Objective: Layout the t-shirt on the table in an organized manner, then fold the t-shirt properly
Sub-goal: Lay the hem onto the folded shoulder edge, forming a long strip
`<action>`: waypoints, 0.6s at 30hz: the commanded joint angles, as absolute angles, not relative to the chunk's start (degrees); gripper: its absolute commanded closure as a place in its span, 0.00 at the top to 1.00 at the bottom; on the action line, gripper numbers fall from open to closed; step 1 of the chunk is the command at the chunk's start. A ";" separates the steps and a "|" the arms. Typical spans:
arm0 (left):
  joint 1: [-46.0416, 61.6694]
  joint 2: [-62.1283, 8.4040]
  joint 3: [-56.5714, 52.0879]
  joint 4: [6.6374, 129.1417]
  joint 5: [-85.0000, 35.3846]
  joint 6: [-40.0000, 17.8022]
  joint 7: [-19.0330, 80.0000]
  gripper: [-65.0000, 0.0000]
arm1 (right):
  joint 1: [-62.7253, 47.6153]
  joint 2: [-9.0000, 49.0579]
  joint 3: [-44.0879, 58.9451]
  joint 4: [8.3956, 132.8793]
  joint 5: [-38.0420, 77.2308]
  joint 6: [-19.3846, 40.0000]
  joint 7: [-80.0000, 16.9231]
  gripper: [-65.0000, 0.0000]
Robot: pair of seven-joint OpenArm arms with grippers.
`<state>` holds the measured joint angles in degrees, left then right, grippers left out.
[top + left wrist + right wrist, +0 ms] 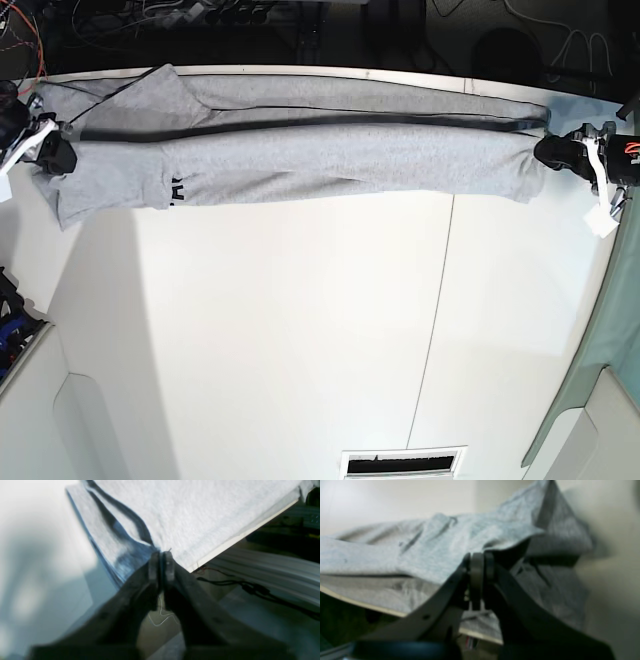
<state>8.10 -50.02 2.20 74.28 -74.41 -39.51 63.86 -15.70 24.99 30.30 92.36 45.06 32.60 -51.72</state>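
Observation:
The light grey t-shirt (330,150) lies stretched in a long folded band along the far edge of the white table (300,330), black lettering (175,187) peeking out near its left end. My right gripper (58,152) holds the band's left end; in the right wrist view it (477,557) is shut on a fold of the t-shirt (420,545). My left gripper (548,150) sits at the right end. In the left wrist view its pads (161,555) stand almost together, pinching the corner of the t-shirt (200,512) at the table's edge.
A thin dark seam (432,320) runs down the tabletop right of centre. A slotted vent (403,462) sits at the near edge. Dark cables (250,585) hang below the far table edge (245,533), and more clutter lies behind it.

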 commanded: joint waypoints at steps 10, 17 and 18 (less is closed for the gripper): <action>7.94 -51.22 -2.55 74.94 -75.96 -40.00 62.63 0.28 | -18.90 21.12 31.75 93.25 45.67 32.80 -50.52 0.38; 7.94 -51.27 -8.80 74.94 -78.04 -40.00 63.09 0.39 | -17.80 17.30 38.44 95.94 47.59 32.84 -46.46 0.34; 7.94 -51.22 -9.06 74.94 -78.04 -40.00 63.02 0.39 | -17.15 16.97 38.81 95.96 47.57 32.82 -46.28 0.28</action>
